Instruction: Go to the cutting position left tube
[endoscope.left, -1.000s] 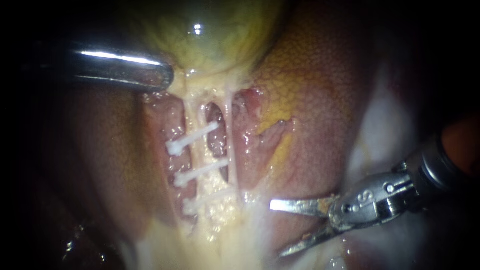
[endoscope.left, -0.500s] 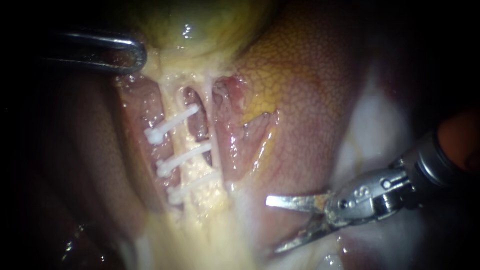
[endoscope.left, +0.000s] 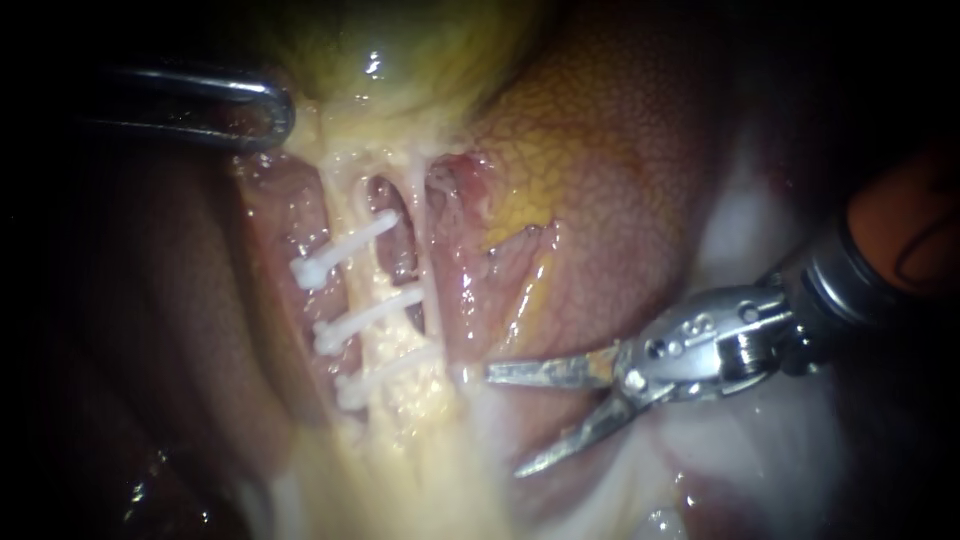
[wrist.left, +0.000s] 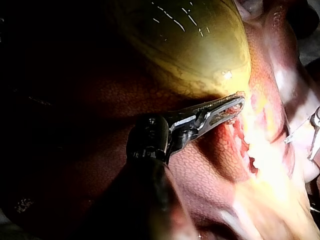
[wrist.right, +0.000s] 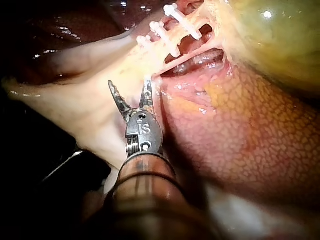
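Observation:
The left tube runs down from the yellow-green gallbladder, crossed by three white clips. Beside it, the thin right tube is bare. My right instrument comes in from the right with its two blades open. The upper blade tip lies just right of the tubes, at the lowest clip's level. In the right wrist view the open blades stand a short way before the clips. My left instrument is shut on the gallbladder's lower edge, holding it up.
Reddish-brown liver lies right of and behind the tubes, with a raw pink bed beside the right tube. Pale fatty tissue spreads below the clips and under the right blades.
My right instrument has moved left and slightly up, bringing its open blades close to the tubes. The gallbladder and tubes shifted up and left with the left instrument early on.

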